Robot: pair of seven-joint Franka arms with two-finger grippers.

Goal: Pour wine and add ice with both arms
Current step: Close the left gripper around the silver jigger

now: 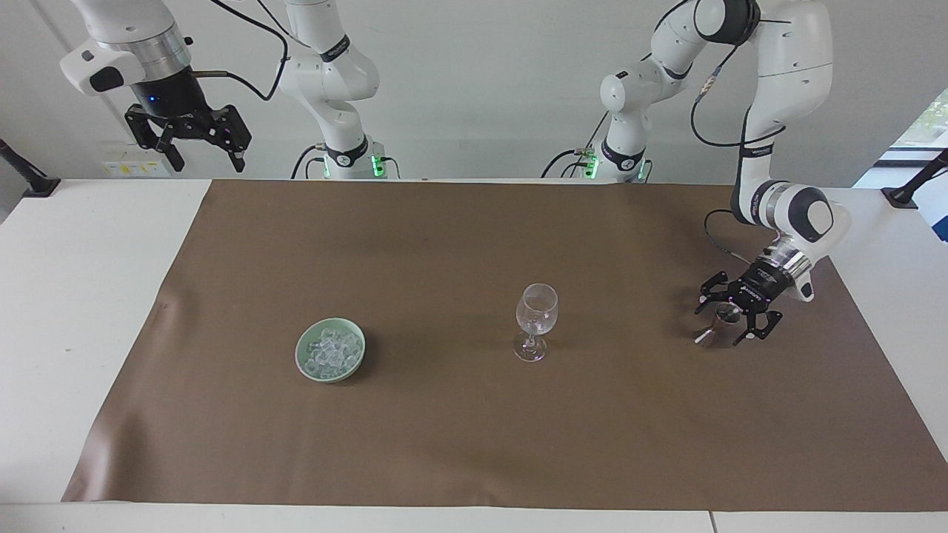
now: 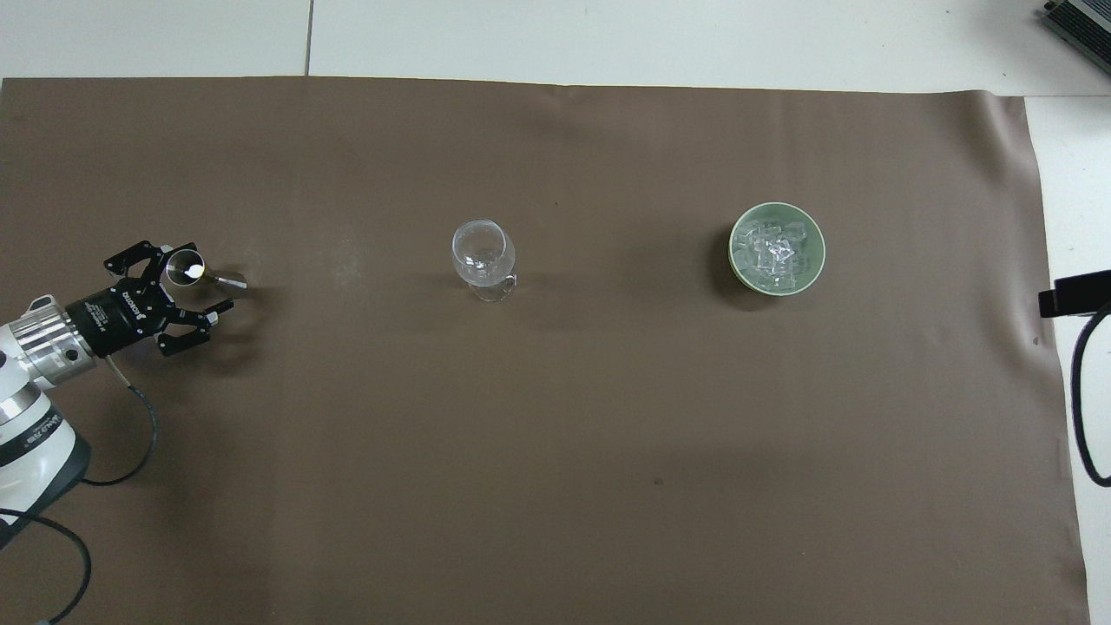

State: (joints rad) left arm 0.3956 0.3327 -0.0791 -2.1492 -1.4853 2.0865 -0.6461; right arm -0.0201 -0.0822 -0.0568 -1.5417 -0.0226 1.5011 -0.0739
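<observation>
A small metal jigger (image 1: 722, 323) (image 2: 195, 271) stands on the brown mat at the left arm's end of the table. My left gripper (image 1: 718, 326) (image 2: 207, 278) is low and open, with one finger on each side of the jigger. A clear stemmed glass (image 1: 537, 311) (image 2: 483, 252) stands upright at mid-table and looks empty. Wine is out of view. The ice (image 1: 332, 349) (image 2: 775, 252) is heaped in a green bowl (image 1: 300, 357) (image 2: 818, 260) toward the right arm's end. My right gripper (image 1: 208, 164) waits open, raised high above the table's corner by its base.
The brown mat (image 1: 474, 437) (image 2: 555, 486) covers most of the white table (image 1: 81, 296). Black clamp stands (image 1: 26, 178) sit at the table's corners by the robots. Wide bare mat lies between the jigger, the glass and the bowl.
</observation>
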